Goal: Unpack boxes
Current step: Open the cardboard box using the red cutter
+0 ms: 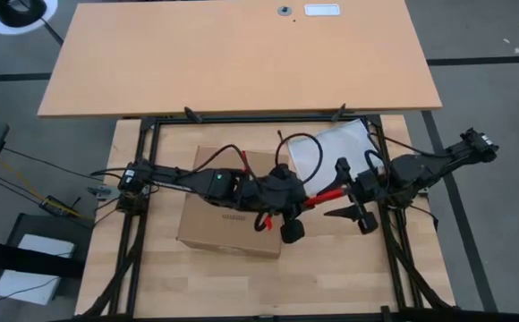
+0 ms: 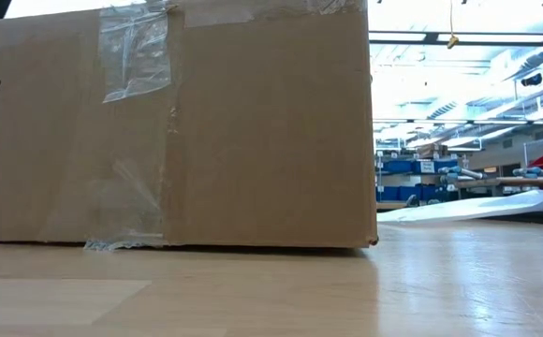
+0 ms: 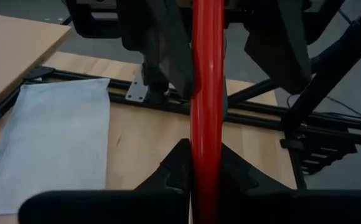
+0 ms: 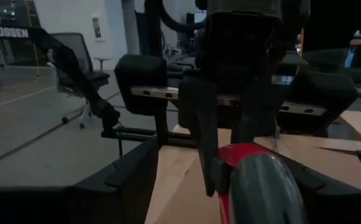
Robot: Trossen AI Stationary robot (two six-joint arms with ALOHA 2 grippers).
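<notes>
I've got my left gripper (image 1: 302, 202) clamped on the long red-handled box cutter (image 1: 327, 194), its length running straight across into my right gripper's (image 1: 351, 193) parted jaws, with the brown cardboard shipping carton (image 1: 228, 224) just behind and below the left jaws.

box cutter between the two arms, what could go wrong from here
1. The red-handled cutter spans both grippers; the left gripper is shut on it while the right gripper has its fingers spread, so a mistimed handover could drop it.
2. It hangs beside the carton, so a drop might strike the carton or table.
</notes>
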